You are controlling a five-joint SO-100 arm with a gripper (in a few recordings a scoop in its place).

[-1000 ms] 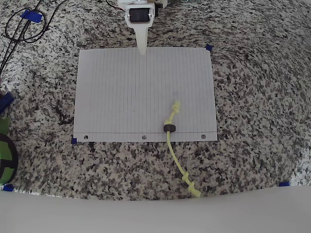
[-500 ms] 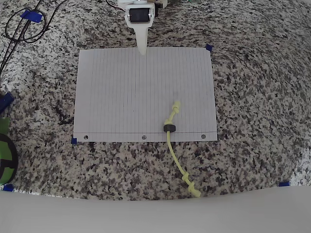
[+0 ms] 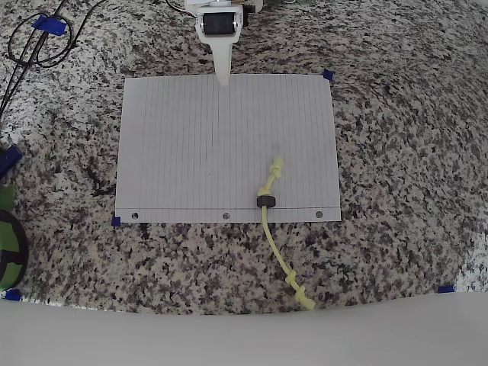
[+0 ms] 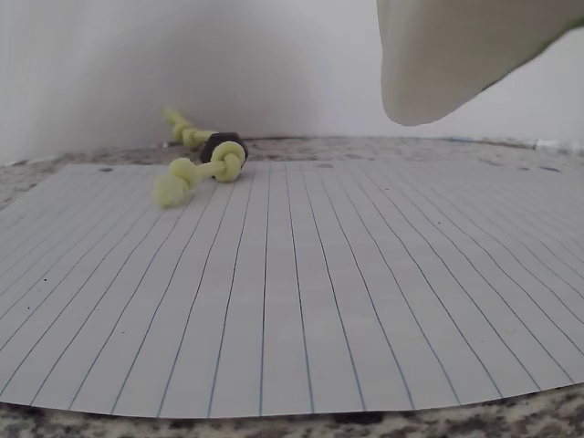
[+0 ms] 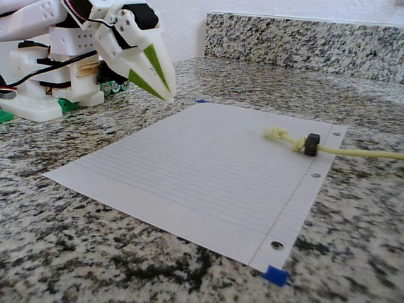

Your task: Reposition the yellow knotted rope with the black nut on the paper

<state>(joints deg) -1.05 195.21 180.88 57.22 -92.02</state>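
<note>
The white lined paper (image 3: 198, 145) lies flat on the granite counter, its punched holes along the near edge in the overhead view. The yellow knotted rope (image 3: 270, 181) has one knotted end on the paper; its other half (image 3: 284, 263) trails off the punched edge onto the granite. The black nut (image 3: 265, 201) sits on the cord just inside that edge, also seen as the nut (image 5: 312, 144) and the nut (image 4: 223, 146). My gripper (image 3: 223, 78) hovers over the paper's far edge, well away from the rope, shut with nothing in it. The gripper (image 5: 168, 96) points down at the paper.
Blue tape marks the paper's corners (image 3: 328, 75). Black cables (image 3: 34, 42) lie at the top left of the overhead view, and a green and black object (image 3: 8, 244) sits at the left edge. A granite backsplash (image 5: 303, 38) rises behind the counter.
</note>
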